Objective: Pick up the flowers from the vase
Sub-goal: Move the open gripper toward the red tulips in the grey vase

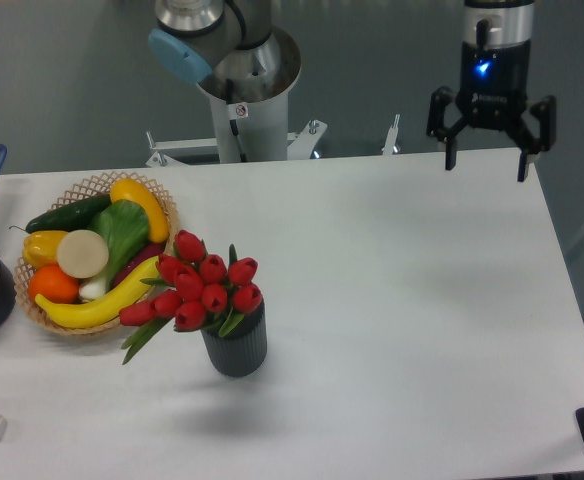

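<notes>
— Flowers (200,290) are sitting in the vase (236,345) near the table's (412,300) front-left; our gripper (483,160) is hovering spread over the back-right corner.
— We're aiming low, around the stems.

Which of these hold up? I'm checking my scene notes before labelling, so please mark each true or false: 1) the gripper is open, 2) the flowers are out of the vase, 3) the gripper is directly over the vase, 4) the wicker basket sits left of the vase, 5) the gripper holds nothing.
1) The gripper is open. True.
2) The flowers are out of the vase. False: the red tulips stand in the dark ribbed vase.
3) The gripper is directly over the vase. False: it hangs at the table's far right edge, well apart from the vase.
4) The wicker basket sits left of the vase. True.
5) The gripper holds nothing. True: nothing is between its fingers.
</notes>
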